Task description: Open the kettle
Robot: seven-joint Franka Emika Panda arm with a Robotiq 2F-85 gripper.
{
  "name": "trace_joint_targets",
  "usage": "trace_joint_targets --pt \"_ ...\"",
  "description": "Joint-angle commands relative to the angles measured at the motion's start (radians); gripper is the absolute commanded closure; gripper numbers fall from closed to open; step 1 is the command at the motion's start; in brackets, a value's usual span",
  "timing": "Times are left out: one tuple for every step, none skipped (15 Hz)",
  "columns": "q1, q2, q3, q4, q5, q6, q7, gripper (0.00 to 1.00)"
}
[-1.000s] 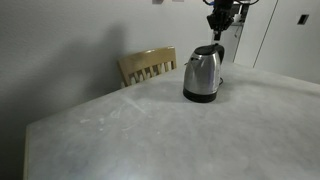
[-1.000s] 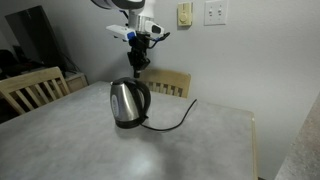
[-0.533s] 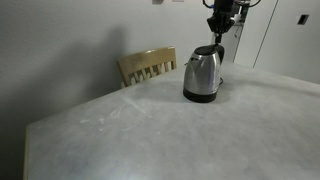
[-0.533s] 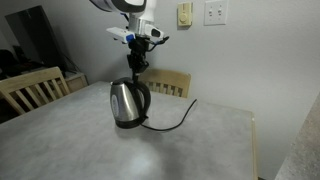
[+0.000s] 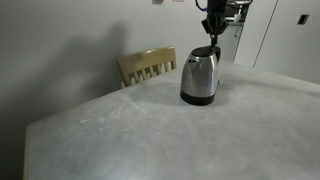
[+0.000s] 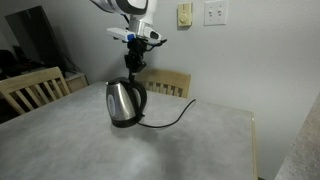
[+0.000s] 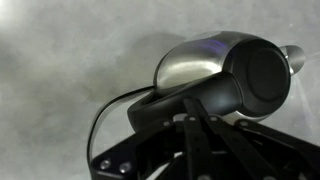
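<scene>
The kettle [image 5: 200, 78] stands upright on its black base at the far side of the table; it also shows in an exterior view [image 6: 124, 102]. Its black lid [image 7: 262, 80] lies down, closed. The wrist view looks down on the steel body [image 7: 195, 62] and the black handle [image 7: 165, 108]. My gripper [image 5: 213, 30] hangs just above the kettle's top, at the handle end, fingers pointing down [image 6: 131, 66]. In the wrist view the fingertips [image 7: 190, 120] are together and touch the handle near the lid.
The grey table [image 5: 140, 130] spreads toward the camera. A wooden chair [image 5: 148, 65] stands behind the kettle; another chair [image 6: 30, 88] stands at the table's side. The black power cord [image 6: 175, 118] runs from the kettle's base across the table [image 6: 200, 150].
The gripper has shifted slightly sideways at the kettle's top, and the kettle has slid a little the same way on the table. The lid stays down.
</scene>
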Motion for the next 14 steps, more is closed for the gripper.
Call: trace_joint_targets --pt "0.021 0.105 -0.004 0.108 -0.044 -0.076 0.055 1.00" --pt "0.027 0.116 -0.010 0.129 -0.061 -0.091 0.071 1.00" --pt "0.031 0.124 -0.015 0.143 -0.076 -0.104 0.089 1.00" --pt "0.037 0.126 -0.021 0.150 -0.083 -0.108 0.102 1.00" --pt "0.037 0.129 -0.020 0.161 -0.091 -0.116 0.110 1.00" --pt "0.038 0.131 -0.020 0.169 -0.096 -0.119 0.117 1.00" --pt "0.039 0.123 -0.018 0.170 -0.102 -0.117 0.119 1.00" --pt "0.041 0.113 -0.017 0.168 -0.108 -0.110 0.120 1.00" --pt "0.042 0.098 -0.014 0.160 -0.109 -0.099 0.113 1.00" --pt "0.043 0.082 -0.011 0.149 -0.110 -0.086 0.105 1.00" --pt "0.046 0.060 -0.010 0.133 -0.110 -0.073 0.104 1.00" --pt "0.048 0.046 -0.010 0.124 -0.111 -0.066 0.103 1.00" --pt "0.051 0.027 -0.012 0.112 -0.113 -0.060 0.106 1.00" --pt "0.052 0.009 -0.012 0.100 -0.115 -0.053 0.105 1.00"
